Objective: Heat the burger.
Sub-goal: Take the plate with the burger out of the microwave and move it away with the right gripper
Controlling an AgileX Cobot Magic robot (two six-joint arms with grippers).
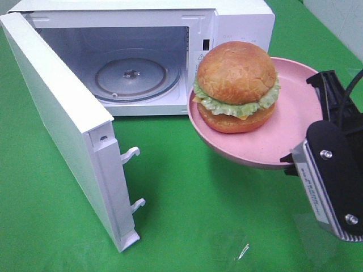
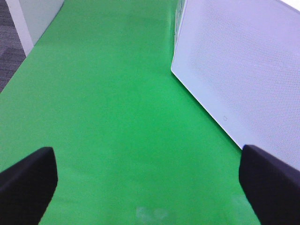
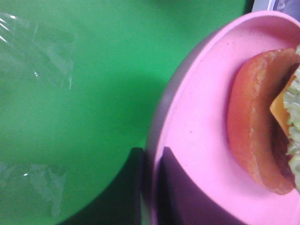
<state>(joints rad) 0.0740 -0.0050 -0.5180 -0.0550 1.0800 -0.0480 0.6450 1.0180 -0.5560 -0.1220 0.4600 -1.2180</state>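
Observation:
The burger [image 1: 235, 85], with a glossy brown bun, a green lettuce frill and a dark patty, sits on a pink plate [image 1: 289, 136] held in the air to the right of the microwave's open cavity. My right gripper [image 1: 290, 161] is shut on the plate's near rim. The right wrist view shows the plate rim [image 3: 197, 117] clamped between the dark fingers [image 3: 138, 187], with the burger [image 3: 253, 131] beyond. My left gripper [image 2: 147, 187] is open and empty above the green cloth; it is out of the high view.
The white microwave [image 1: 238, 22] stands at the back. Its door [image 1: 62, 124] is swung fully open to the left, and a glass turntable [image 1: 133, 76] lies inside. A white perforated panel [image 2: 243, 70] stands beside the left gripper. Clear plastic film [image 1: 241, 249] lies on the green cloth [image 1: 187, 198].

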